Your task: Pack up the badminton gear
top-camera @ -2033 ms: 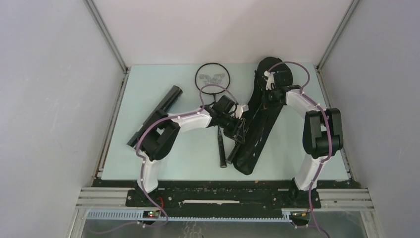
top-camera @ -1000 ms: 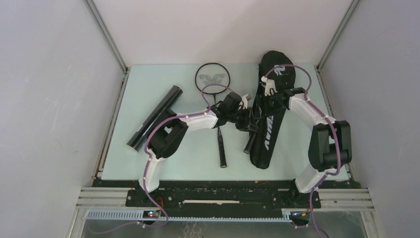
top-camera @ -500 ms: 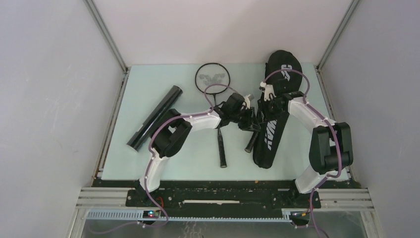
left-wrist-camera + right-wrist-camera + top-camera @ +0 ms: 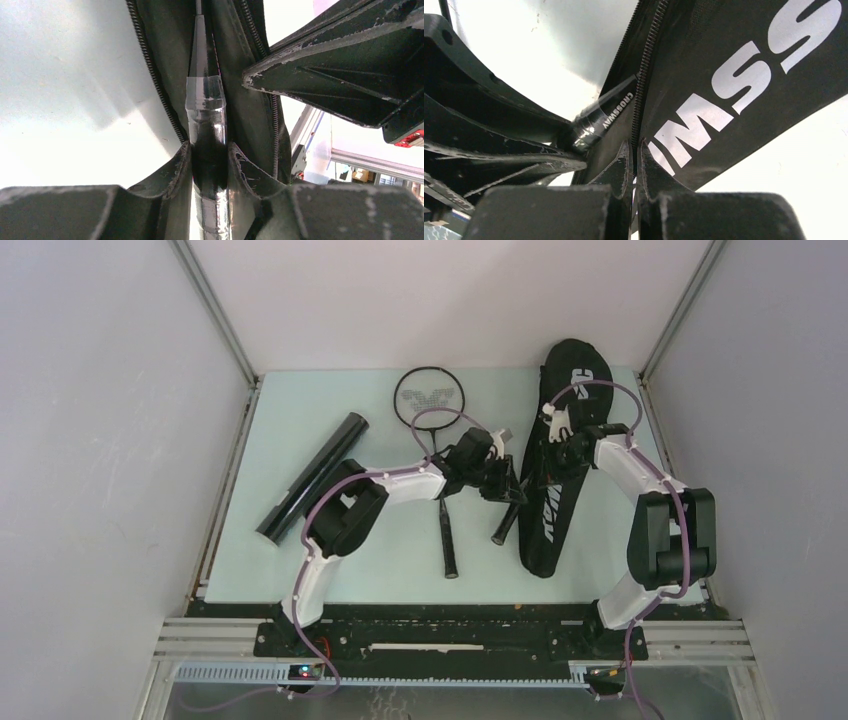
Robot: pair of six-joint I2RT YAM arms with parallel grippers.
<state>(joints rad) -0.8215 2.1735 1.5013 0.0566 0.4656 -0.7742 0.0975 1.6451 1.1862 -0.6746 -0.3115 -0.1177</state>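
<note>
Your left gripper (image 4: 210,159) pinches tight on the glossy black racket (image 4: 204,107). Your right gripper (image 4: 634,156) clamps the toothed zipper edge of the fabric bag (image 4: 744,75).

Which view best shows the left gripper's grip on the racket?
Left wrist: the left gripper clamps the racket handle at the bag opening. Top external shows this small; right wrist shows only the handle's end.

- "CROSSWAY", small white capitals, along the handle of the black racket (image 4: 596,122).
- "SSW", large white letters, upside down and cropped, on the black bag (image 4: 754,120).
- Overhead, bag lettering only partly readable.
</note>
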